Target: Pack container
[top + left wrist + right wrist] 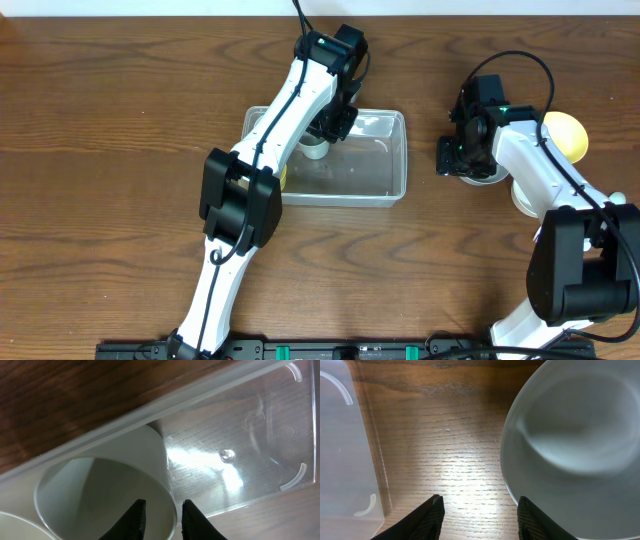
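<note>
One container [385,172] sits mid-desk [100,150] and holds two white cups and a yellow cup. The left pincer [163,510] is slightly parted astride one white cup's rim. The right pincer [480,504] is half open and empty, beside one white bowl [570,435]. One yellow bowl [568,135] lies farther right.

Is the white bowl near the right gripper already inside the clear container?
No, the white bowl stands on the bare table, with wood showing between it and the container.

Wood table [100,120]: clear container [403,155], white bowl [570,450], yellow bowl [568,135].
</note>
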`<state>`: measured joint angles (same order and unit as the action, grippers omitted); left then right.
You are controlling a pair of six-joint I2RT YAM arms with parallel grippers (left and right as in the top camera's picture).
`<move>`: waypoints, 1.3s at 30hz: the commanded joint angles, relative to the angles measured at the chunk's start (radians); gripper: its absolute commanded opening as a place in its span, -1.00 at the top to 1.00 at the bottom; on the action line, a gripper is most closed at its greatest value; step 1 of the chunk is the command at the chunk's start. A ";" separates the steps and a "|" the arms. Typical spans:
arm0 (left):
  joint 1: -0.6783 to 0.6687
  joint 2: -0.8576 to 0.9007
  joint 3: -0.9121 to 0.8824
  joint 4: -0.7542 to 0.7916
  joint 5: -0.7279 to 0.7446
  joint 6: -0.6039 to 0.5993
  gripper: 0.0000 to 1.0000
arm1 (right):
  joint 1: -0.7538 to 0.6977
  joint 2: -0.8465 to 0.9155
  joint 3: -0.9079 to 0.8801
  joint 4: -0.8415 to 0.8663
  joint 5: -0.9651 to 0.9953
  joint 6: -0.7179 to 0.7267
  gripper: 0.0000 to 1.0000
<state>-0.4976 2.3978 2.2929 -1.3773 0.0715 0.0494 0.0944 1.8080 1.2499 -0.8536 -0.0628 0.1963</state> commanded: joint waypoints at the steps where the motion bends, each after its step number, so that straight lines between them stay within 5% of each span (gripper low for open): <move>1: 0.004 0.008 0.002 -0.005 -0.012 0.003 0.48 | -0.006 0.001 0.013 -0.004 0.006 -0.010 0.02; 7: 0.004 -0.065 0.012 -0.016 -0.060 0.003 0.35 | -0.006 0.001 0.013 -0.004 0.007 -0.010 -0.11; 10: 0.006 -0.153 0.012 -0.028 -0.095 0.003 0.17 | -0.006 0.001 0.013 -0.003 0.006 -0.010 -0.39; 14: 0.022 -0.306 0.012 -0.035 -0.095 0.002 -0.01 | -0.006 0.001 0.013 0.006 0.006 -0.010 -0.20; 18: 0.069 -0.453 0.011 -0.039 -0.095 0.002 -0.19 | -0.011 0.000 0.013 0.011 0.007 -0.014 -0.70; 30: 0.520 -0.600 -0.037 -0.070 0.023 -0.090 -0.28 | -0.017 0.000 0.268 -0.153 0.253 -0.050 -0.98; 39: 0.722 -0.601 -0.465 0.120 0.083 -0.138 -0.27 | -0.015 0.005 0.260 -0.157 0.238 -0.056 -0.98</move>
<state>0.2012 1.7805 1.9522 -1.2964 0.1070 -0.0643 0.0929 1.8095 1.5154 -1.0088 0.1581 0.1555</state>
